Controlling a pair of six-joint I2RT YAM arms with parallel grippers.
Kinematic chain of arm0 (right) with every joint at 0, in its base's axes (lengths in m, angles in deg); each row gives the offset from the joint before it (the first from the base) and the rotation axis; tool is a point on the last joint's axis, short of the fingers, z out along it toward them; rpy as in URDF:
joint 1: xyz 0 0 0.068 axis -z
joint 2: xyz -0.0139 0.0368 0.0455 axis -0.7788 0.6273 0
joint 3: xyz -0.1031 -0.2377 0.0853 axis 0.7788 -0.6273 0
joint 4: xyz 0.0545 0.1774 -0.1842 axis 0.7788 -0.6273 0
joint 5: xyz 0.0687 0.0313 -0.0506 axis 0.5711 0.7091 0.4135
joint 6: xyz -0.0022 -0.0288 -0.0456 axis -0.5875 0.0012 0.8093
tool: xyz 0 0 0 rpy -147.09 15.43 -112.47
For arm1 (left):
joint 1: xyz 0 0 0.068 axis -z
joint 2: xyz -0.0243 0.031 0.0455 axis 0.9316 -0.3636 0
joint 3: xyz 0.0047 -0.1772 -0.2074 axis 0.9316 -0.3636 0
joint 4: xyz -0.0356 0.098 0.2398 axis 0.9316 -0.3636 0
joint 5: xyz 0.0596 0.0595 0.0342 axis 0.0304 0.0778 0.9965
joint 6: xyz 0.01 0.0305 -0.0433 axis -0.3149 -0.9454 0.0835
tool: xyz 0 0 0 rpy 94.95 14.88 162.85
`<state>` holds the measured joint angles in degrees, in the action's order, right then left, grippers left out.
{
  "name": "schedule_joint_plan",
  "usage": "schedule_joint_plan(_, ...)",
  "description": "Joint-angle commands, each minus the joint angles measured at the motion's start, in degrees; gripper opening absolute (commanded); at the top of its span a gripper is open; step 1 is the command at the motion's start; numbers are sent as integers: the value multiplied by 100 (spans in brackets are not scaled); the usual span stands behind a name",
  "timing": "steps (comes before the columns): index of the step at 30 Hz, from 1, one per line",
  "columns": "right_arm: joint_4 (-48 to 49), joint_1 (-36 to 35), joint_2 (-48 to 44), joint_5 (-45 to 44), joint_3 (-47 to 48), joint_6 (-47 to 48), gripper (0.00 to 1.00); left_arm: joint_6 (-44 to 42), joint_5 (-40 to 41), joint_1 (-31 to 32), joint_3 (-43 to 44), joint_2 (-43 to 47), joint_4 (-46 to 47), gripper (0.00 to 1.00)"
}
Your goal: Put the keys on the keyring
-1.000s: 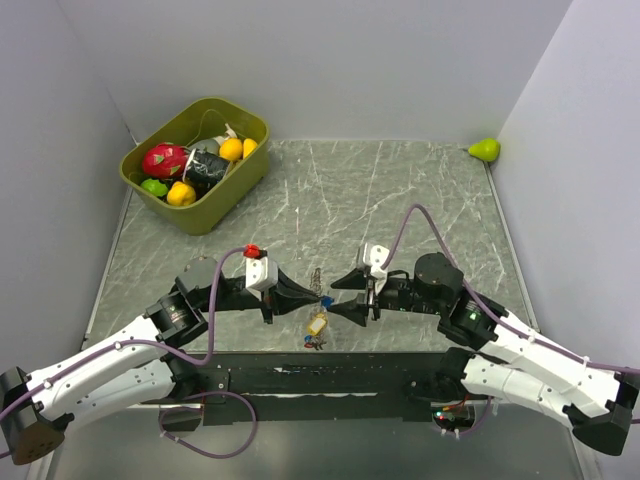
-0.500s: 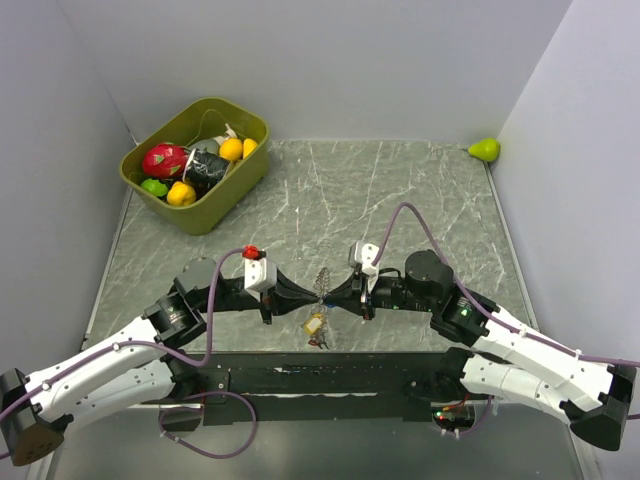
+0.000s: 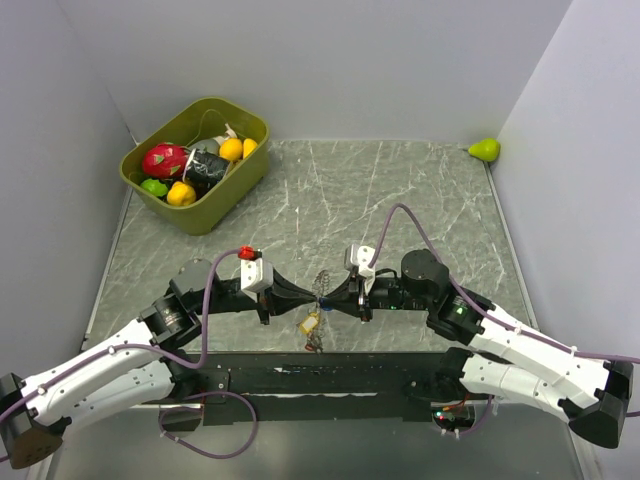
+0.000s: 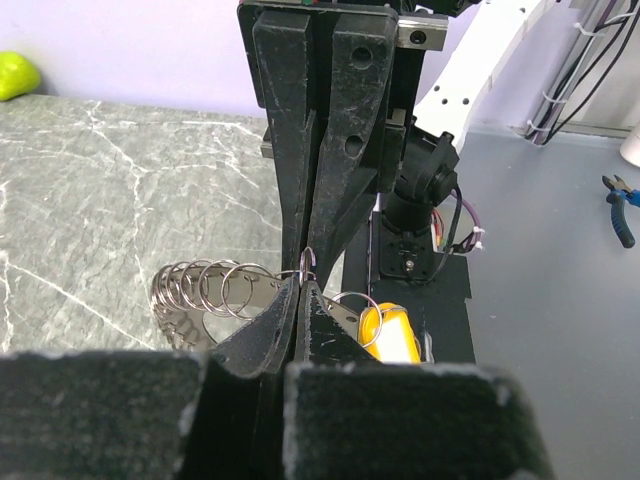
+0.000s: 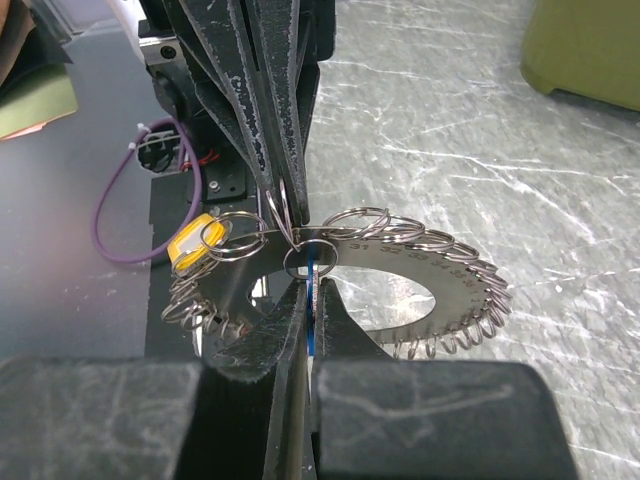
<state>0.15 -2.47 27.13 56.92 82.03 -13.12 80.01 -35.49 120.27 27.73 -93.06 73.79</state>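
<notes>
Nearest me, a yellow-tagged key (image 3: 310,324) shows just on the near side of the two meeting tips. My left gripper (image 3: 313,297) has its fingers pressed together on a small split ring at the edge of the keyring (image 5: 400,263), a flat metal disc fringed with wire loops. Tip to tip with it, my right gripper (image 3: 330,298) pinches a blue key (image 5: 312,285) at that same edge. Farther back on the marble-patterned table (image 3: 400,190): an olive bin (image 3: 222,205) of toy fruit, far left; a green pear (image 3: 485,150), far right corner.

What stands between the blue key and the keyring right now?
Nothing visible. The right fingers hold the blue key right at the rim of the keyring, and the left fingers grip that same spot.
</notes>
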Motion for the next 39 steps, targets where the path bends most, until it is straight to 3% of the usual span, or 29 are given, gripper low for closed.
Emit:
schedule_joint_plan(1, -34, 1, 34, 50, -48, 120, 0, -18, 122, 18, 202, 245, 523, 1)
schedule_joint_plan(8, 18, 1, -10, 59, -153, 129, 0, -1, 193, 18, 157, 359, 558, 1)
schedule_joint_plan(12, 123, 1, -159, -73, -250, 76, 7, -18, 201, 17, 175, 333, 479, 1)
schedule_joint_plan(14, 132, 1, -299, -187, -259, 50, 19, -1, 210, 26, 175, 324, 462, 1)
schedule_joint_plan(15, 159, 1, -361, -214, -294, 32, 35, -1, 210, 26, 175, 342, 462, 1)
schedule_joint_plan(17, 185, 1, -580, -336, -329, 6, 55, -18, 236, 26, 158, 359, 435, 1)
schedule_joint_plan(19, 325, 10, -834, -442, -452, -12, 67, -36, 280, 18, 149, 359, 400, 1)
schedule_joint_plan(20, 361, 1, -914, -503, -487, -47, 78, -36, 298, 17, 140, 359, 365, 1)
schedule_joint_plan(23, 457, 10, -1187, -636, -575, -91, 87, -27, 394, 17, 105, 412, 295, 1)
schedule_joint_plan(30, 695, 1, -1574, -811, -751, -205, 98, -44, 526, 17, -1, 465, 251, 1)
schedule_joint_plan(39, 721, 1, -1539, -899, -751, -232, 100, -62, 676, 17, -18, 316, 268, 1)
